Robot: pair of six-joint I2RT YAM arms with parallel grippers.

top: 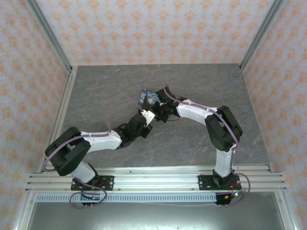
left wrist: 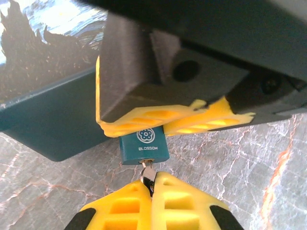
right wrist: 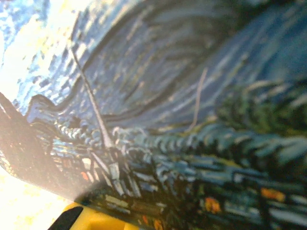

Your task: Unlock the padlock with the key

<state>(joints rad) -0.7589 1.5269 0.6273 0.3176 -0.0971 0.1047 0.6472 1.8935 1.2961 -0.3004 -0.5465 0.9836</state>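
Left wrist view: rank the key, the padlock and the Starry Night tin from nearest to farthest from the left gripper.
1. key, pinched at the left gripper fingertips, bottom centre.
2. padlock, just above, with the key's tip at its underside.
3. Starry Night tin, upper left, farthest back.

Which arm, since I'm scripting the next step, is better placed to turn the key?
Probably left. The left gripper is shut on the key, whose tip meets the padlock at its underside. The right gripper clamps the padlock's top, steadying it.
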